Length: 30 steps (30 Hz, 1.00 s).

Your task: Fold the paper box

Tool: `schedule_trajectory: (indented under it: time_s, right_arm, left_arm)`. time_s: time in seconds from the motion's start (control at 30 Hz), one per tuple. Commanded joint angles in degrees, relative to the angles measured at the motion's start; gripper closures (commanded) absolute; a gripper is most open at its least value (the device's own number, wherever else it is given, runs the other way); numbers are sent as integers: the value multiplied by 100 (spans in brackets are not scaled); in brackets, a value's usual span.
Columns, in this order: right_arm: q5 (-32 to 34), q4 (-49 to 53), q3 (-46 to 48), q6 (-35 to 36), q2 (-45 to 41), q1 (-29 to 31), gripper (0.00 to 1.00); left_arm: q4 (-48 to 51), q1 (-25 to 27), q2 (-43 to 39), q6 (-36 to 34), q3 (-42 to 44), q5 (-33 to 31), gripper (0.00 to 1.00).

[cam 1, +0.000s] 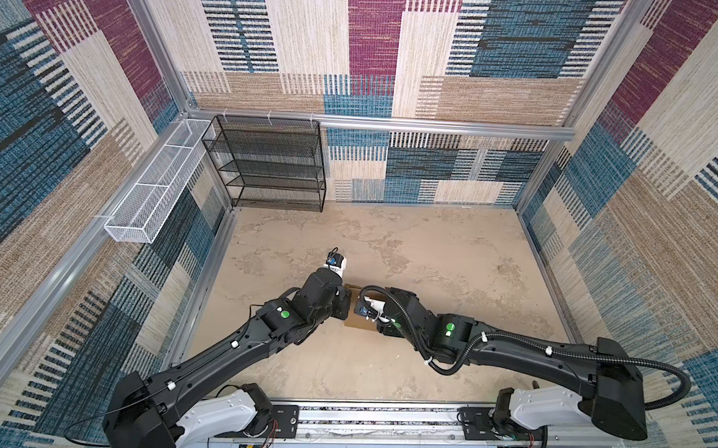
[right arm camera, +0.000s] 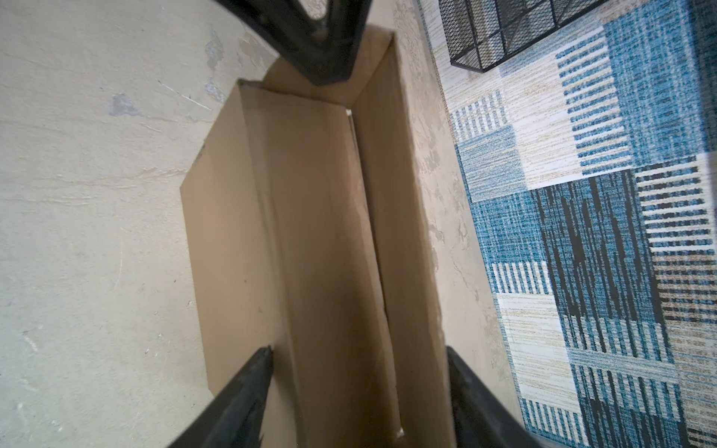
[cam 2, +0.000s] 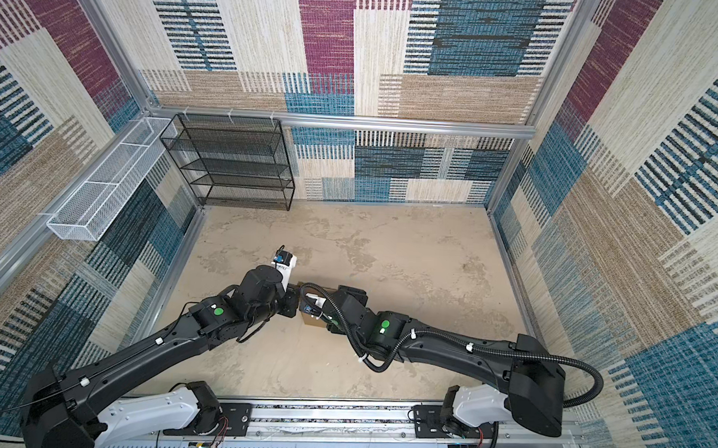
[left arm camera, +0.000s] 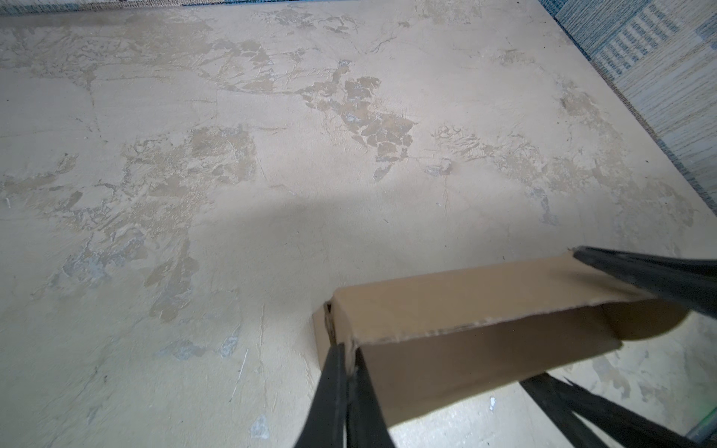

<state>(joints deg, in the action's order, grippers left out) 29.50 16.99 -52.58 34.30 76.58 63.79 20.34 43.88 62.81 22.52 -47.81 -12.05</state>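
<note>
The paper box point(left arm camera: 465, 302) is plain brown cardboard, partly folded, with long walls standing up from a flat panel point(right arm camera: 318, 232). In both top views the two wrists hide most of it; only small brown patches show point(cam 1: 357, 321) point(cam 2: 313, 318). My left gripper point(left arm camera: 348, 349) is shut on the corner of one end wall. My right gripper point(right arm camera: 357, 349) is at the opposite end, its jaws open and set either side of the raised walls. One of its fingers point(left arm camera: 640, 271) lies along the box's top edge in the left wrist view.
A black mesh shelf rack point(cam 1: 268, 163) stands at the back left against the wall. A white wire basket point(cam 1: 155, 187) hangs on the left wall rail. Patterned carpet walls close in the beige table point(cam 1: 430, 257) on three sides.
</note>
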Motion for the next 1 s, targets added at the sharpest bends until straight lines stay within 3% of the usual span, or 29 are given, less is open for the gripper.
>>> schedule_trajectory:
  time_s: [0.0, 0.33, 0.63, 0.97]
  right_arm:
    - [-87, -205, 11, -82, 33, 13, 33]
    - [-115, -161, -8, -178, 64, 14, 34]
    - [-120, -135, -75, -319, 206, 12, 39]
    - [-106, -89, -226, -459, 358, 16, 39]
  left_arm:
    - [146, -2, 4, 59, 18, 124, 100]
    - [132, -2, -190, 85, 116, 120, 100]
    - [212, -2, -319, 86, 139, 127, 93]
    - [-1, -1, -356, 146, 242, 331, 86]
